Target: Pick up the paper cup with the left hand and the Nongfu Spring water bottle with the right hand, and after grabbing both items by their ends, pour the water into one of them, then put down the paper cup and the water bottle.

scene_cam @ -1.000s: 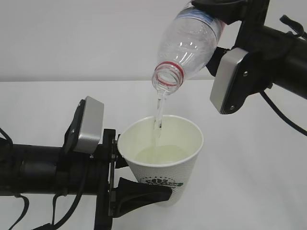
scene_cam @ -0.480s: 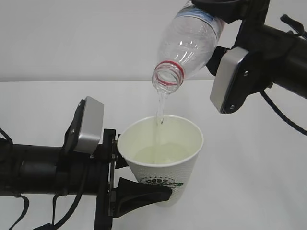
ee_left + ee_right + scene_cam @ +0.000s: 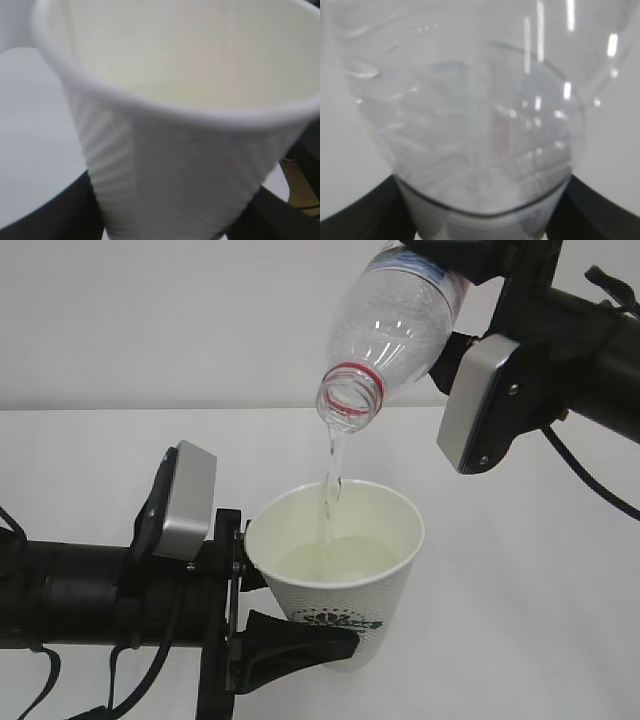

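Two grippers hold their loads above the white table (image 3: 520, 570) in the exterior view: the left gripper (image 3: 262, 612) clamps the cup (image 3: 340, 565) low on its wall, upright, near the table's front edge, and the right gripper (image 3: 470, 255) grips the bottle (image 3: 395, 325) by its base at the top of the view, mouth tipped down over the cup. Compared with a second ago the bottle has tilted a touch steeper and risen slightly, while the stream of water (image 3: 332, 475) keeps falling unbroken from the red-ringed mouth into the pale pool inside the cup; the cup itself has not shifted. I judge the pour to be well under way, with the bottle nearly drained and the setting-down still to come. Left wrist view: the cup (image 3: 175, 145) fills the picture, ribbed wall and cream inside, with the dark fingers (image 3: 55, 215) pressed against it low on both sides. Right wrist view: the bottle (image 3: 470, 115) looms clear and blurred, its base seated between the dark fingers (image 3: 600, 210) at the bottom corners.
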`<state>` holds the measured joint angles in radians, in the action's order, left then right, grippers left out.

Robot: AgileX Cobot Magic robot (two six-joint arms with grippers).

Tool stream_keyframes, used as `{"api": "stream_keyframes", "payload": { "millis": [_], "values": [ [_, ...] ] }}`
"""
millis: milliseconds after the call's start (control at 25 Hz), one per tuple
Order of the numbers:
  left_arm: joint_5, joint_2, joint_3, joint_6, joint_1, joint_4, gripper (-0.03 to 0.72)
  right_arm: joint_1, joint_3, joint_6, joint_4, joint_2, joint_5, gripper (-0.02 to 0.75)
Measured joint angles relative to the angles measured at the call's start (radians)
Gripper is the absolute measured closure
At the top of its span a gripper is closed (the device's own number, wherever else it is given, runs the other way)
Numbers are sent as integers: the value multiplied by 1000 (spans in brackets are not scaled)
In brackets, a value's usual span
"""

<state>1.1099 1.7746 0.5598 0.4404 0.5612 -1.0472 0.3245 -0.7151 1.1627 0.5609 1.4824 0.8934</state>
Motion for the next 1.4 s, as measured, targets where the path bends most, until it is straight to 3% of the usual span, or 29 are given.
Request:
{"api": "stream_keyframes", "payload": {
  "millis": [1400],
  "values": [
    [2,0,0,0,0,-5,226,0,0,0,0,0,2,244]
  ]
}}
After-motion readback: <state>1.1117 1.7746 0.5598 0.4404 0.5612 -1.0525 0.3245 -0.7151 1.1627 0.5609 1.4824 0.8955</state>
